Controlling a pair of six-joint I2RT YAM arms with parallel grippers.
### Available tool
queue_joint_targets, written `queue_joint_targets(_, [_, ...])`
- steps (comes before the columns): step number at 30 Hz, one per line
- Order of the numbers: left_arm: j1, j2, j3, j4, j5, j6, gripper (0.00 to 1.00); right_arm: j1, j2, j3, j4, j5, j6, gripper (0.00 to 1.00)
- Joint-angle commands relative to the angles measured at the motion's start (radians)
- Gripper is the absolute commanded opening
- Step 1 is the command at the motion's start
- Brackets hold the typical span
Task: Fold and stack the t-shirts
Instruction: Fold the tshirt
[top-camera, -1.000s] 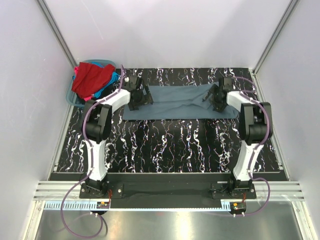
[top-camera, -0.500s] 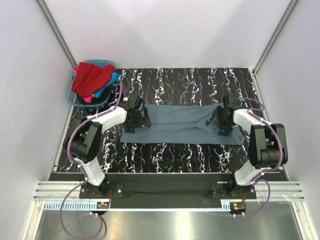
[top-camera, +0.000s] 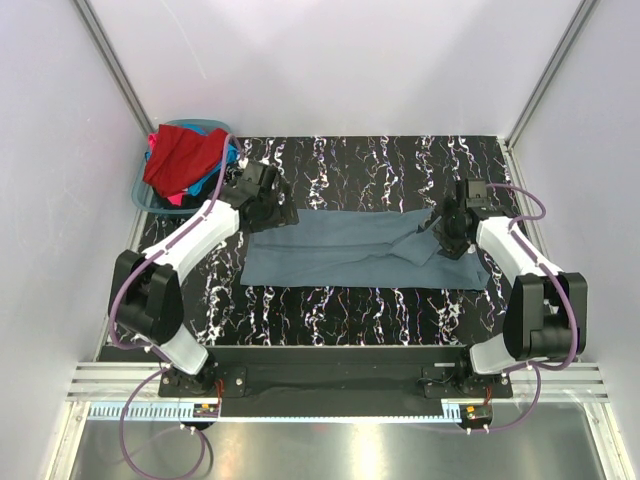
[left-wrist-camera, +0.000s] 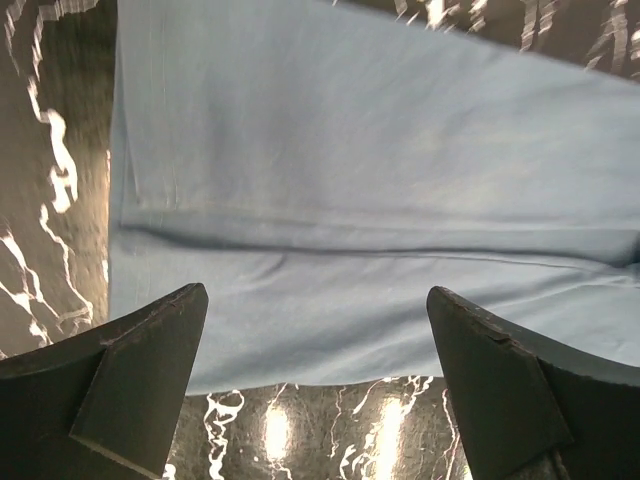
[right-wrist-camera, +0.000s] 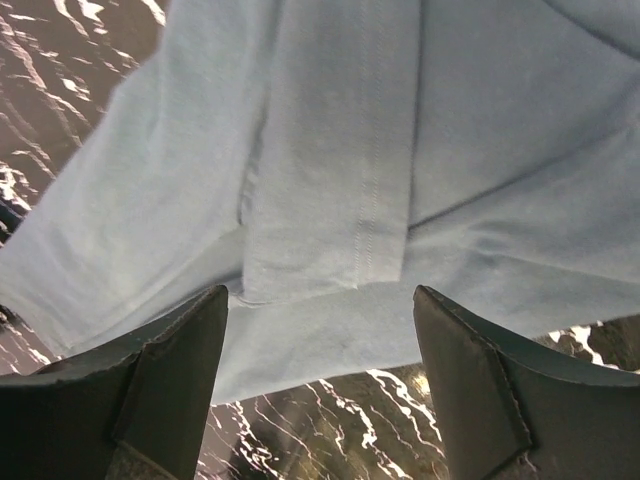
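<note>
A slate grey-blue t-shirt (top-camera: 350, 252) lies flat on the black marbled table (top-camera: 350, 160), folded into a long band running left to right. My left gripper (top-camera: 268, 205) hovers open and empty over the far edge of its left end; the left wrist view shows the cloth (left-wrist-camera: 350, 150) below and the gripper (left-wrist-camera: 315, 300) wide apart. My right gripper (top-camera: 455, 225) hovers open and empty over the right end, where a sleeve (right-wrist-camera: 335, 200) lies folded over the body. The right wrist view shows the gripper (right-wrist-camera: 320, 295) wide apart. A red tee (top-camera: 185, 155) tops a pile with bright blue (top-camera: 228, 158) and pink (top-camera: 172, 198) cloth.
The pile sits in a teal-blue plastic basket (top-camera: 140, 195) at the far left corner, on the table. White walls close in the left, right and far sides. Marbled table shows in front of and behind the shirt.
Both grippers dragged the grey-blue shirt toward the near edge, then lifted off it. The shirt now rests nearer the arm bases.
</note>
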Motion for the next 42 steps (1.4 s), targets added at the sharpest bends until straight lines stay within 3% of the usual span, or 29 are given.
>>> queue_joint_targets(1, [0.002,-0.013,0.056,-0.017,-0.003,0.096,0.99,-0.001,0.014,-0.007,-0.042,0.026,0.029,0.82])
queue_joint_targets(8, [0.002,0.054,0.154,-0.014,0.054,0.300,0.99,0.003,0.023,0.077,-0.146,0.112,0.080,0.87])
queue_joint_targets(12, [0.002,0.068,0.181,-0.009,0.072,0.300,0.99,0.033,0.018,0.041,-0.108,0.106,0.089,0.84])
queue_joint_targets(18, [0.002,0.079,0.139,-0.008,0.146,0.233,0.99,0.049,0.043,-0.085,-0.045,0.042,0.112,0.64])
queue_joint_targets(23, [0.002,0.062,0.118,-0.006,0.155,0.216,0.99,0.050,0.074,-0.111,0.012,0.065,0.103,0.54])
queue_joint_targets(42, [-0.006,-0.015,-0.040,0.043,0.170,0.157,0.99,0.054,0.103,-0.087,0.099,0.091,0.097,0.40])
